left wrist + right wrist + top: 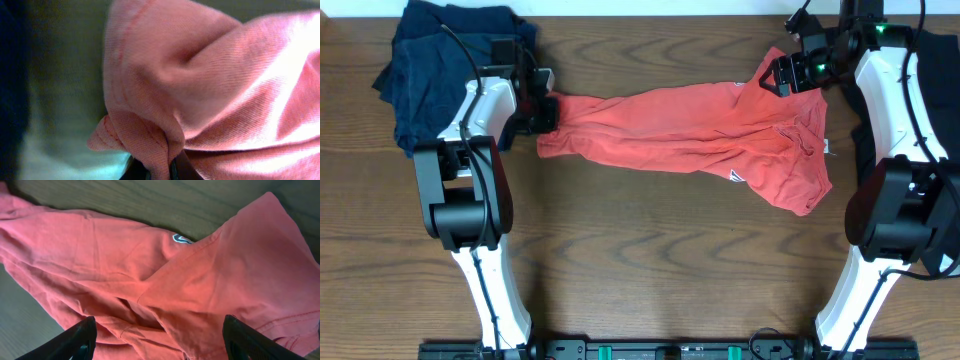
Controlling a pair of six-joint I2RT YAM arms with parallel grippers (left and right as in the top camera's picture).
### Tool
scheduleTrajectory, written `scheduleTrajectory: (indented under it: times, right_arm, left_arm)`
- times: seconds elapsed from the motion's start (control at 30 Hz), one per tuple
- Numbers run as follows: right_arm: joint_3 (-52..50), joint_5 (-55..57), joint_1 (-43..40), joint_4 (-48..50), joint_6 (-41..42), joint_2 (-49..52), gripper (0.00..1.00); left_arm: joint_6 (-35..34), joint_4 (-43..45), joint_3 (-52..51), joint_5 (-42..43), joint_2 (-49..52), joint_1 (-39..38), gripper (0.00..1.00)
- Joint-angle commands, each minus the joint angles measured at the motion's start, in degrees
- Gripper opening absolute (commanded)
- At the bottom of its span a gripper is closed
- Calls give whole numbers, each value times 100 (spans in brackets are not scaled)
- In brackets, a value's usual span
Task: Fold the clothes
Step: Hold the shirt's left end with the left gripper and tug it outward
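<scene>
L gripper [546, 108]: jaws closed, pinching a bunched edge of the red shirt [700, 130]. Wrist view shows fine knit weave, a stitched seam, and cloth puckered into a rounded fold betw. dark fingers [134, 172] at frame bottom.
R gripper [782, 77]: jaws wide apart, nothing clamped, black fingers at lower corners of wrist view. Sits over shirt's upper-right end; contact w/ cloth unclear.
Shirt: soft jersey, matte, pulled into a long wrinkled band across frame centre, wider at right. Small white logo [182, 239].
Table [650, 260]: brown wood-grain, smooth.
Navy clothes [440, 70]: crumpled heap, upper left, beside L arm.
</scene>
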Motion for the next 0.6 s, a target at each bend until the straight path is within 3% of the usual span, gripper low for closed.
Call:
scheduleTrajectory:
  times: [0.0,0.17,0.27,0.37,0.5,0.57]
  right_arm:
    - [46,-26,37,-46,-42,-59,78]
    - [42,-20,37,-291,4,-59,77]
    - [-31,11,35,-376,380,-52,72]
    - [-223,9,0,-426,800,-48,49]
    - [-605,-116,-42,-302,822,-48,10]
    - [-807,-111,-39,-146,903,-48,3]
  left_arm:
    - [-127,-417,-240,-24,-90,-79,6]
    - [-192,-920,-240,-61,-730,-81,6]
    - [-192,-1054,-240,-127,-1062,-81,6]
    - [-199,-1137,-240,-393,-1351,-79,6]
    - [-232,-1204,-240,-774,-1670,-79,6]
    - [-234,-1233,-240,-955,-1762,-79,6]
